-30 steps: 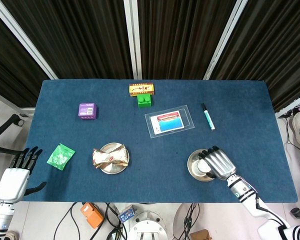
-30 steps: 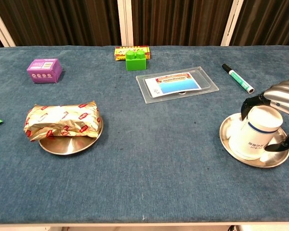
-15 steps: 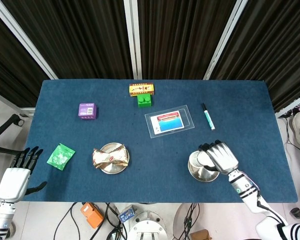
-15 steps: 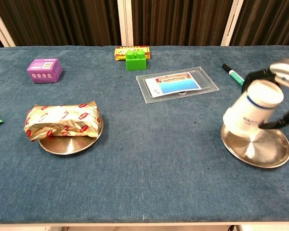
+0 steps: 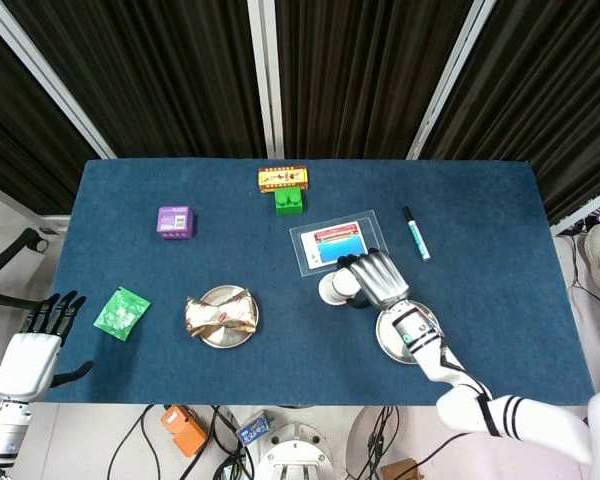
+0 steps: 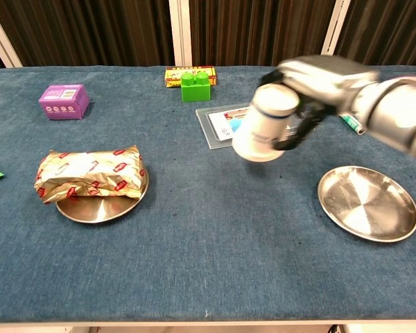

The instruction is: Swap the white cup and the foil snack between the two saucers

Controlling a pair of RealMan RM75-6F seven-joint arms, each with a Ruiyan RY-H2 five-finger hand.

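1. White cup [image 6: 265, 123] — upside down and tilted, its long axis leaning from the wide mouth at lower left to the base at upper right; it hangs above the cloth between the two saucers.
2. Right hand [image 6: 312, 87]: fingers clamped round the cup. The left hand [image 5: 30, 350] idles at the table edge, fingers apart.
3. Advice — park the cup on bare cloth, mouth flat, clear of the foil snack [image 6: 89, 173].
4. The snack's long axis runs left–right across the left saucer [image 6: 100, 208]; the right saucer [image 6: 367, 202] is empty.
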